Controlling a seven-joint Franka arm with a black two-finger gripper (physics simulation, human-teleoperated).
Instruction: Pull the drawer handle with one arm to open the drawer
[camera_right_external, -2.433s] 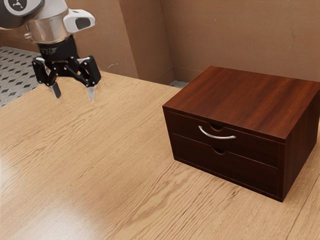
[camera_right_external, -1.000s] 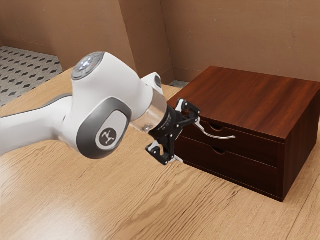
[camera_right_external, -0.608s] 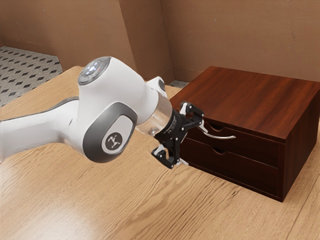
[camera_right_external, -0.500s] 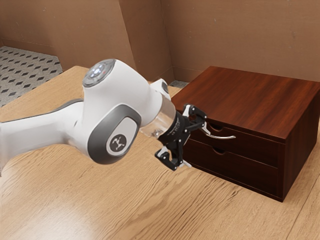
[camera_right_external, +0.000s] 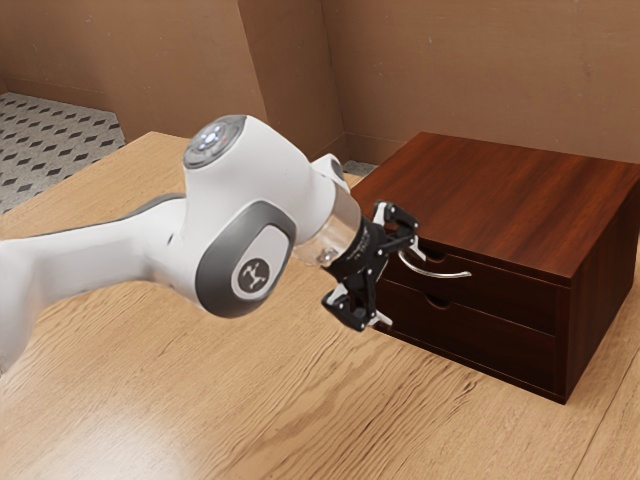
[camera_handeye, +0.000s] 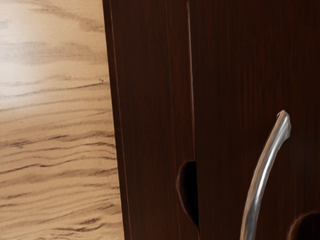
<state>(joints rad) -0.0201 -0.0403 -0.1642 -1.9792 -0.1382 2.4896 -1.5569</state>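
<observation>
Right of centre in the exterior view, the dark wooden cabinet (camera_right_external: 500, 190) stands on the table (camera_right_external: 200, 400). Its top drawer (camera_right_external: 505, 287) sits flush and carries the curved silver drawer handle (camera_right_external: 435, 268). The gripper (camera_right_external: 387, 269) is at mid-frame, against the cabinet's front near its left corner. Its fingers are spread wide, one above the other, gripping nothing. The handle lies just to the gripper's right, its near end close to the upper finger. In the wrist view the handle (camera_handeye: 262, 175) curves across the dark drawer front.

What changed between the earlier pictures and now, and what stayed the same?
The arm swung down from the exterior view's upper left, and the gripper, open, now stands at one end of the handle, gripping nothing. The cabinet has not moved; both drawers stay shut.
</observation>
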